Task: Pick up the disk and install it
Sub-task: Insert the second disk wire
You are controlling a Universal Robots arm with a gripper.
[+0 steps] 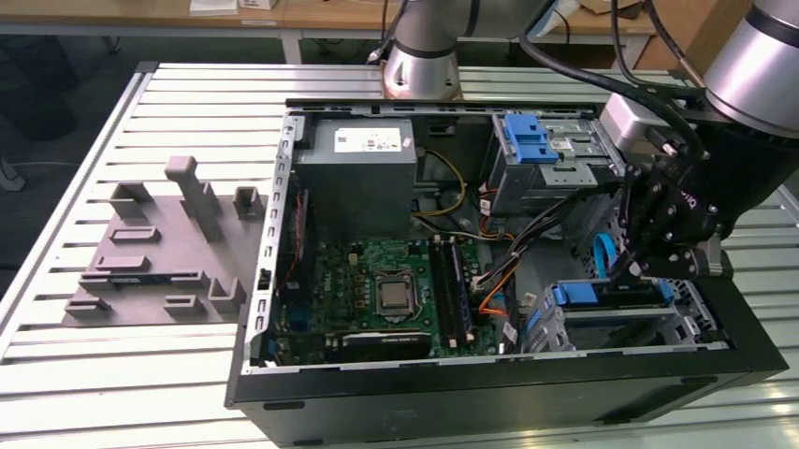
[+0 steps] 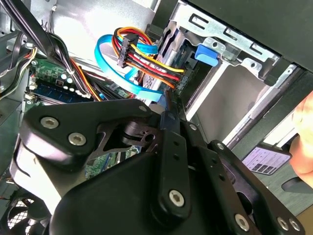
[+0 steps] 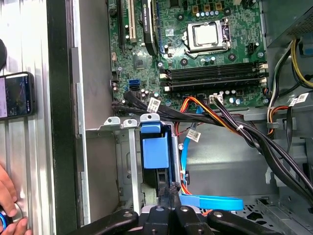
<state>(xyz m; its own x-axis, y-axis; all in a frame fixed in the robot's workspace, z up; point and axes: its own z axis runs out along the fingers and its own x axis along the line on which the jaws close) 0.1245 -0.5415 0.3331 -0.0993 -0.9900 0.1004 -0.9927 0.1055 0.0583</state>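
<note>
The disk (image 3: 155, 152) sits in the lower drive cage (image 3: 128, 161) of the open computer case, its blue carrier bracket facing out. In the exterior view its blue bracket (image 1: 605, 294) shows at the case's front right corner. My gripper (image 3: 171, 190) is at the disk's rear end, fingers together, with the tips against the dark edge of the drive beside the cables. The exterior view has the gripper (image 1: 639, 269) hanging just above the cage. In the second wrist view the gripper (image 2: 168, 100) points at the bundle of coloured power wires (image 2: 146, 61).
A blue flat data cable (image 3: 210, 201) and black wire bundles (image 3: 234, 129) run close to the fingers. The motherboard (image 1: 374, 290) and power supply (image 1: 362, 173) fill the case's left. An upper cage with a blue latch (image 1: 530, 140) stands behind. A hand (image 3: 7, 196) and a phone (image 3: 17, 95) are outside the case wall.
</note>
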